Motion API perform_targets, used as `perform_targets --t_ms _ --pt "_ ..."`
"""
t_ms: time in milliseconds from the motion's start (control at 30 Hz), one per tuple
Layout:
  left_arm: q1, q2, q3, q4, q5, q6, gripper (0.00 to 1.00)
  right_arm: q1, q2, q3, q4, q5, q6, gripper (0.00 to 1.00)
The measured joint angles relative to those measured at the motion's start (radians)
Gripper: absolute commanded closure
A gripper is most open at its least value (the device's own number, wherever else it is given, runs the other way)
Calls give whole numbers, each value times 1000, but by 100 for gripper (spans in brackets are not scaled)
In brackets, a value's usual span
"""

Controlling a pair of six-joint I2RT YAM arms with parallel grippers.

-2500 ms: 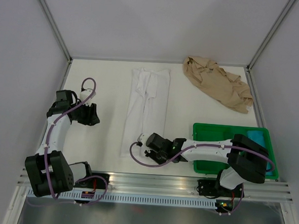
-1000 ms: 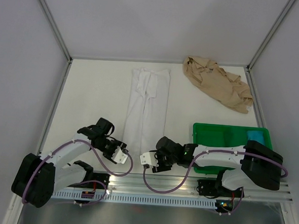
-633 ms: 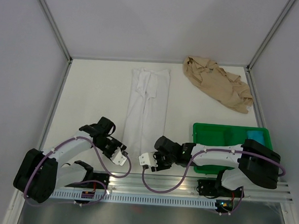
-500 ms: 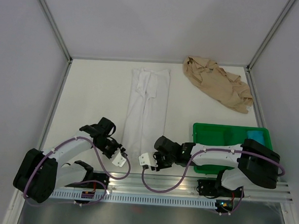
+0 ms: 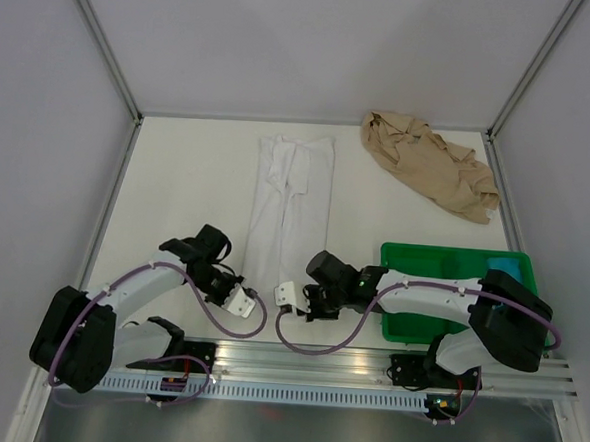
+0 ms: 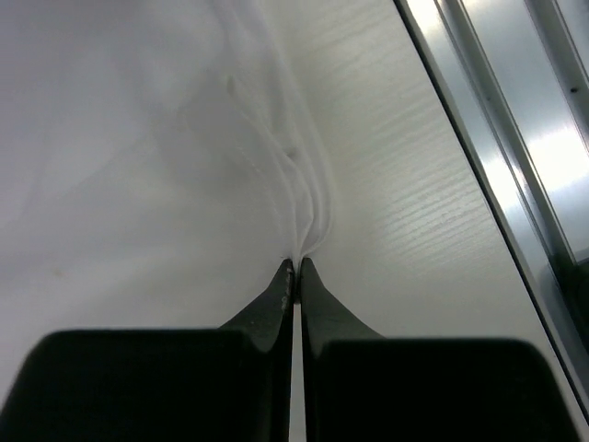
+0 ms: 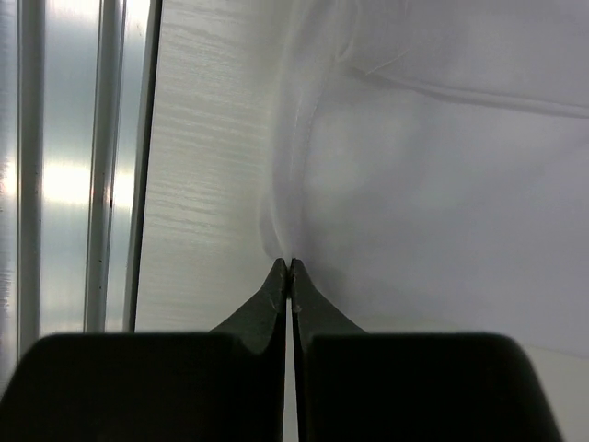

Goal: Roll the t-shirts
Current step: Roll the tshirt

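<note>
The white t-shirt (image 5: 291, 206) lies folded into a long narrow strip down the middle of the table. My left gripper (image 5: 249, 292) is shut on its near left corner. The left wrist view shows the fingertips (image 6: 295, 262) pinching bunched white cloth (image 6: 138, 138). My right gripper (image 5: 288, 295) is shut on the near right corner. The right wrist view shows the tips (image 7: 289, 262) closed on the white cloth (image 7: 442, 166). The tan-beige t-shirt (image 5: 429, 164) lies crumpled at the far right, away from both grippers.
A green tray (image 5: 453, 254) stands at the near right, with a blue item (image 5: 508, 266) in its far right corner. The metal rail (image 5: 307, 360) runs along the near edge just behind the grippers. Grey walls enclose the table's left, far and right sides.
The left arm has swung from the far left to the shirt's near end. Both grippers have closed on the near hem and shifted slightly away from the rail.
</note>
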Motion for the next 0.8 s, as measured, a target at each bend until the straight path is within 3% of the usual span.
perform_targets --t_ms 167,433,800 --pt "0 57 108 0 23 -157 98 -52 0 22 -11 -51 29 100" --pt "15 126 161 -3 47 -355 98 -134 1 39 -24 -83 92 100" --pt "124 220 217 68 70 -551 98 -301 109 113 -39 -142 224 100"
